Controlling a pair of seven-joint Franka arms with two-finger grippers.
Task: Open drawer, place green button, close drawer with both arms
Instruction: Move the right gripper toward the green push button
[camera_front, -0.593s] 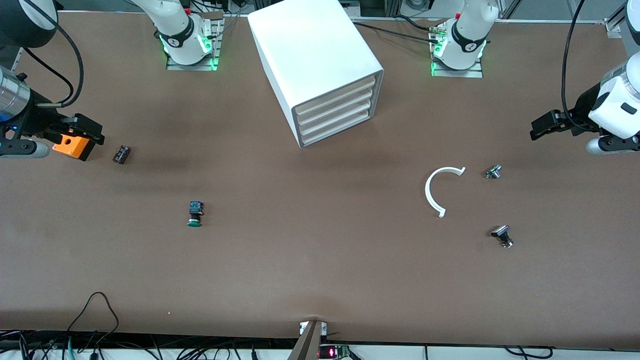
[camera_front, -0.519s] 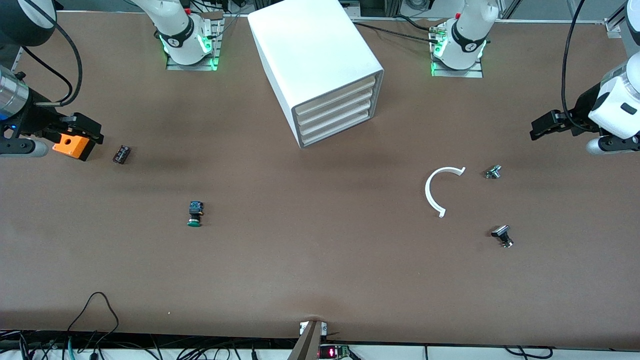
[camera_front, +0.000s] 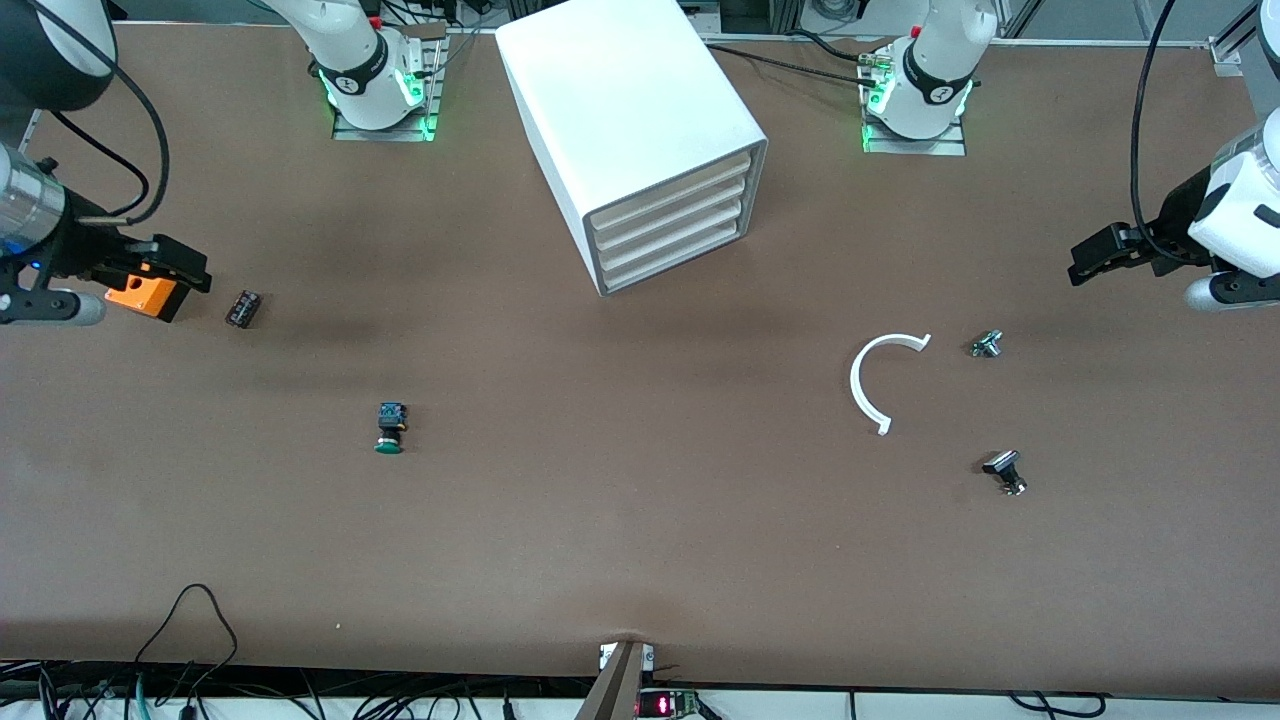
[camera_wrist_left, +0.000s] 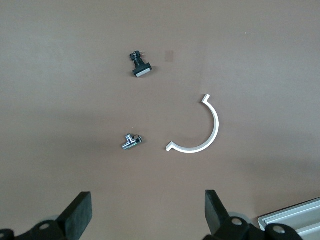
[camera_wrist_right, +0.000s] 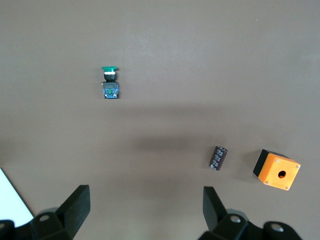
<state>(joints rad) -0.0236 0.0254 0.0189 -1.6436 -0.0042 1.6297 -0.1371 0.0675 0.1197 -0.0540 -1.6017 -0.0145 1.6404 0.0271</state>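
The white cabinet stands at the middle of the table near the arms' bases, all drawers pushed in. Its bottom drawer is shut. The button, with green cap and blue rear block, lies on its side on the table toward the right arm's end; the right wrist view shows the button too. My right gripper hangs open and empty over the orange box. At the left arm's end of the table, my left gripper hovers open and empty.
A small black part lies beside the orange box. A white C-shaped piece, a small silver T-shaped fitting and a silver-black part lie toward the left arm's end. Cables run along the table's near edge.
Both arms have shifted slightly; the left gripper has drifted toward its end of the table. Nothing on the table has moved.
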